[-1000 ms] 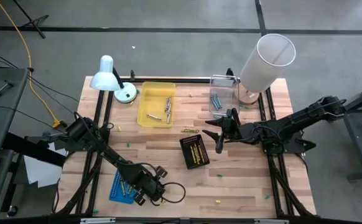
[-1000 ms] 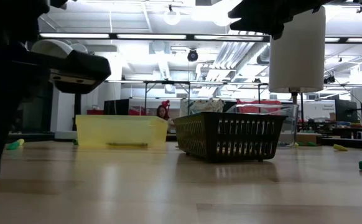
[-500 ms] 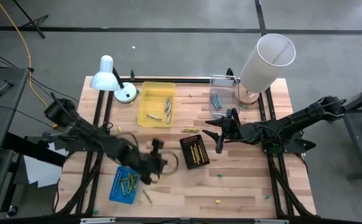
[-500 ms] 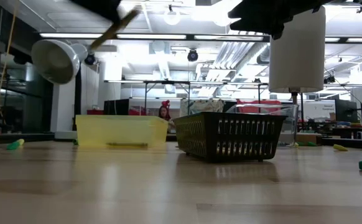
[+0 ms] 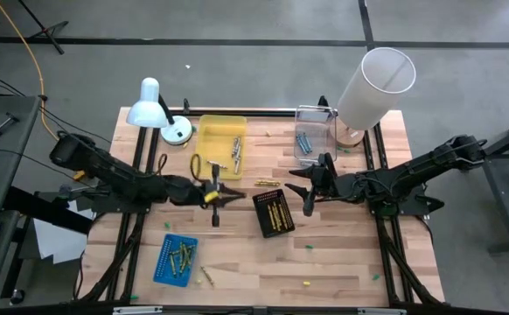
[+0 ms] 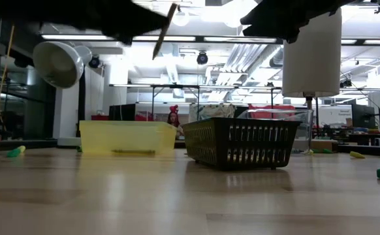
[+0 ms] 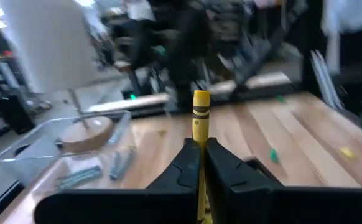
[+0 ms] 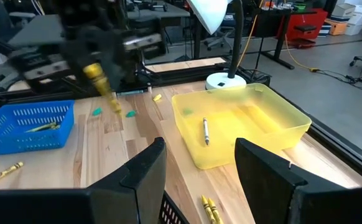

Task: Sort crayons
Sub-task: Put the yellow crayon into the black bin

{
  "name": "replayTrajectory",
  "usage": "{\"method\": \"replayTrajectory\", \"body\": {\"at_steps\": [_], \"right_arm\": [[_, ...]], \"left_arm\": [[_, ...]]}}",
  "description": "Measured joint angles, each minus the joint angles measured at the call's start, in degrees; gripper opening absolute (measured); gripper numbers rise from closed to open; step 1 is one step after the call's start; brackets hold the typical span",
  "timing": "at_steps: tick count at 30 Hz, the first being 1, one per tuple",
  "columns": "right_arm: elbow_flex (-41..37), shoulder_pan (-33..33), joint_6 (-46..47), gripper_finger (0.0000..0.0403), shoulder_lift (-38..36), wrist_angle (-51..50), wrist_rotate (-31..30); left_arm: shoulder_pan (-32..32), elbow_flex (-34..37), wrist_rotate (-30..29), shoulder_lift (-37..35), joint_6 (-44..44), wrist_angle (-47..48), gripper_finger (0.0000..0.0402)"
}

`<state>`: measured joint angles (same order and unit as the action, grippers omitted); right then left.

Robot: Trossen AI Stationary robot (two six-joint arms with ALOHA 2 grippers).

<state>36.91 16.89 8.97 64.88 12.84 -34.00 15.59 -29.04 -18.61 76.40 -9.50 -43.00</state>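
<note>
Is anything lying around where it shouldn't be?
Yes. A yellow crayon lies loose on the table just beside the blue basket, not in it. Two more loose crayons rest by the black basket.

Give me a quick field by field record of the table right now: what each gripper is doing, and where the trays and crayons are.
left gripper: shut on a yellow crayon, held above the table centre
right gripper: open, empty, hovering beside the black basket
yellow tray: far side, a few crayons inside
blue basket: near side, green and yellow crayons inside
clear bin: far side, blue crayons inside
loose crayons: small cluster between yellow tray and black basket
</note>
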Motion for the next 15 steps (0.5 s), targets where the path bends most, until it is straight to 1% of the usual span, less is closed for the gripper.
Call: {"method": "replayTrajectory", "body": {"at_steps": [2, 4, 9, 15], "right_arm": [[0.0, 0.0, 0.0, 0.0185, 0.0, -0.27, 0.03], [0.0, 0.01, 0.0, 0.0185, 0.0, -0.66, 0.21], [0.0, -0.03, 0.0, 0.0185, 0.0, -1.04, 0.22], [0.0, -0.03, 0.0, 0.0185, 0.0, -1.18, -0.07]], "left_arm": [[-1.75, 3.21, -0.19, 1.26, 1.73, -8.7, 0.0], [-3.2, 4.48, -0.27, 2.56, 3.12, -14.59, 0.0], [-4.91, 5.11, -0.24, 3.79, 4.1, -15.13, 0.0], [-5.64, 5.09, -0.05, 3.96, 1.91, -15.3, 0.0]]}}
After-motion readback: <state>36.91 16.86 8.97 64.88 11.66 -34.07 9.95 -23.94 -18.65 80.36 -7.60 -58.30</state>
